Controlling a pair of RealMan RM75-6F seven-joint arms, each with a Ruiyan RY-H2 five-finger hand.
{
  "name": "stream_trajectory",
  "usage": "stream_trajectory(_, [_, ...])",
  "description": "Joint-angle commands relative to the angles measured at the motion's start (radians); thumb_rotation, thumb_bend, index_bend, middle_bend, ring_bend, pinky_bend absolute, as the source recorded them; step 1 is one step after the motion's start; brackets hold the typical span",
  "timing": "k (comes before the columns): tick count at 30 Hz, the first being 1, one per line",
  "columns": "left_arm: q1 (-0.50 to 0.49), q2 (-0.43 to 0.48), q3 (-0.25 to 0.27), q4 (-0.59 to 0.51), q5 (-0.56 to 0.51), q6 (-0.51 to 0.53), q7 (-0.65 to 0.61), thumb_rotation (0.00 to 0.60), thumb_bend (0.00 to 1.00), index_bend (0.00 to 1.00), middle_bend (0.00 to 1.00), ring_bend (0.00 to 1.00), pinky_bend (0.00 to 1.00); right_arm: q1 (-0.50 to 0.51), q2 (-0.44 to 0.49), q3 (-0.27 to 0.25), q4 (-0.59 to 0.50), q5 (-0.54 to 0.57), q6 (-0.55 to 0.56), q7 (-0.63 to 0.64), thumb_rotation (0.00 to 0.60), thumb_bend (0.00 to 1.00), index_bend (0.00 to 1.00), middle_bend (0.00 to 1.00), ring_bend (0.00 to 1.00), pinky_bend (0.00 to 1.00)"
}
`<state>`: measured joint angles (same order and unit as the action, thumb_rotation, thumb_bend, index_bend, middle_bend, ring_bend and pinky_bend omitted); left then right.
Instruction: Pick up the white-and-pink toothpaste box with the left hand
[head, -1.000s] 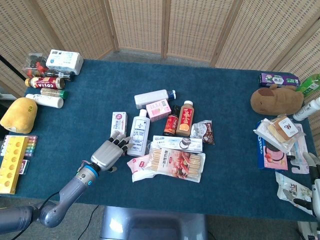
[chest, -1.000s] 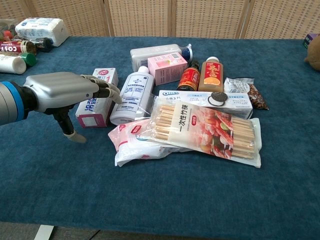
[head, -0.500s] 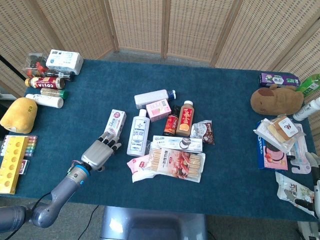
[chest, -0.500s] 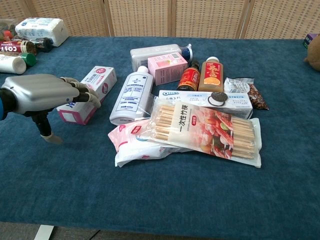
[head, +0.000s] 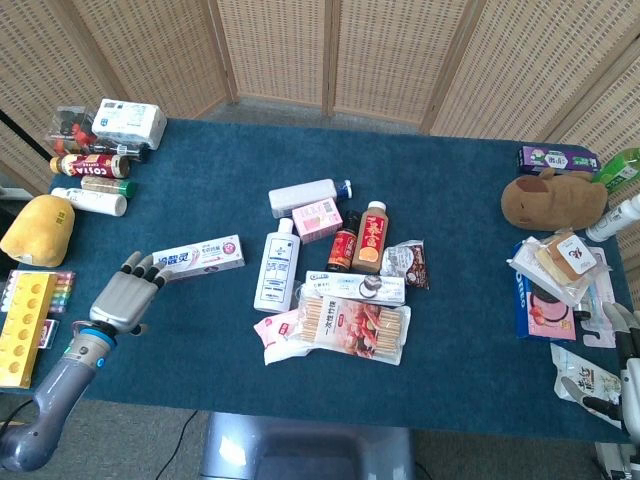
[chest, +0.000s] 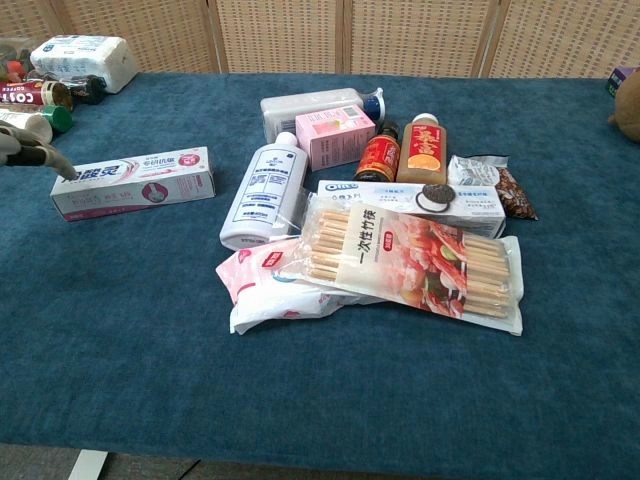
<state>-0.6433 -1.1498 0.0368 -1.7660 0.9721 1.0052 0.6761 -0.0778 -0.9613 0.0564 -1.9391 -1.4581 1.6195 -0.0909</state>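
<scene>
The white-and-pink toothpaste box (head: 200, 253) lies flat and crosswise on the blue cloth, left of the central pile; the chest view shows its printed long face (chest: 135, 182). My left hand (head: 124, 295) hovers low just left of the box, fingers spread and holding nothing. Its fingertips (head: 155, 266) reach the box's left end; I cannot tell whether they touch it. In the chest view only the fingertips (chest: 32, 152) show at the left edge. A sliver of my right hand (head: 630, 345) shows at the far right edge, its fingers unclear.
A white bottle (head: 278, 265) lies right of the box, with a chopstick pack (head: 355, 325) and an Oreo box (chest: 410, 197) beyond. A yellow plush (head: 36, 230) and yellow tray (head: 24, 325) sit left of my hand. Bottles (head: 90, 182) line the back left.
The toothpaste box has swung from lengthwise to crosswise and slid left, away from the white bottle. My left hand has drawn back to the left with it.
</scene>
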Motion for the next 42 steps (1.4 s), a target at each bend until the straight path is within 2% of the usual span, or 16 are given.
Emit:
stream_trajectory(1, [0.055, 0.043, -0.017, -0.040, 0.013, 0.053, -0.127, 0.600, 0.21, 0.12, 0.15, 0.00, 0.00, 0.002, -0.005, -0.001, 0.002, -0.004, -0.005, 0.002, 0.600, 0.04, 0.00, 0.00, 0.00, 0.00])
stream_trajectory(4, [0.081, 0.044, -0.033, -0.052, 0.050, 0.081, -0.205, 0.600, 0.21, 0.08, 0.12, 0.00, 0.00, 0.007, -0.011, -0.004, 0.004, -0.012, -0.016, 0.008, 0.600, 0.04, 0.00, 0.00, 0.00, 0.00])
stream_trajectory(9, [0.070, -0.005, -0.055, -0.029, 0.033, 0.098, -0.161, 0.600, 0.21, 0.04, 0.08, 0.00, 0.00, 0.003, -0.006, -0.006, 0.009, -0.022, -0.011, 0.027, 0.600, 0.04, 0.00, 0.00, 0.00, 0.00])
stream_trajectory(14, [0.034, -0.071, -0.108, 0.016, -0.038, 0.086, -0.138, 0.600, 0.21, 0.04, 0.06, 0.00, 0.00, -0.019, 0.008, -0.012, 0.014, -0.017, 0.012, 0.048, 0.600, 0.04, 0.00, 0.00, 0.00, 0.00])
stream_trajectory(30, [-0.132, -0.247, -0.209, 0.291, -0.329, -0.184, -0.186, 0.600, 0.21, 0.03, 0.03, 0.00, 0.00, -0.050, 0.020, -0.019, -0.004, -0.013, 0.038, 0.038, 0.600, 0.04, 0.00, 0.00, 0.00, 0.00])
stream_trajectory(33, [-0.158, -0.290, -0.223, 0.354, -0.351, -0.196, -0.198, 0.600, 0.21, 0.14, 0.11, 0.12, 0.00, -0.055, 0.019, -0.018, -0.008, -0.009, 0.047, 0.028, 0.598, 0.04, 0.00, 0.00, 0.00, 0.00])
stream_trajectory(35, [-0.174, -0.320, -0.222, 0.393, -0.354, -0.192, -0.193, 0.600, 0.24, 0.28, 0.23, 0.30, 0.06, -0.059, 0.019, -0.017, -0.012, -0.006, 0.051, 0.027, 0.600, 0.04, 0.00, 0.00, 0.00, 0.00])
stream_trajectory(36, [-0.181, -0.332, -0.219, 0.411, -0.355, -0.192, -0.186, 0.600, 0.25, 0.31, 0.25, 0.34, 0.10, -0.061, 0.020, -0.017, -0.014, -0.005, 0.052, 0.029, 0.600, 0.04, 0.00, 0.00, 0.00, 0.00])
stream_trajectory(38, [-0.196, -0.355, -0.218, 0.443, -0.371, -0.203, -0.181, 0.600, 0.28, 0.39, 0.32, 0.44, 0.24, -0.064, 0.021, -0.017, -0.016, -0.002, 0.054, 0.030, 0.600, 0.04, 0.00, 0.00, 0.00, 0.00])
stream_trajectory(40, [-0.206, -0.370, -0.218, 0.464, -0.384, -0.209, -0.179, 0.600, 0.31, 0.53, 0.48, 0.61, 0.43, -0.066, 0.022, -0.017, -0.019, -0.001, 0.055, 0.028, 0.600, 0.04, 0.00, 0.00, 0.00, 0.00])
stream_trajectory(42, [-0.212, -0.382, -0.220, 0.477, -0.388, -0.206, -0.181, 0.600, 0.33, 0.61, 0.59, 0.73, 0.56, -0.068, 0.023, -0.016, -0.021, -0.002, 0.058, 0.034, 0.600, 0.04, 0.00, 0.00, 0.00, 0.00])
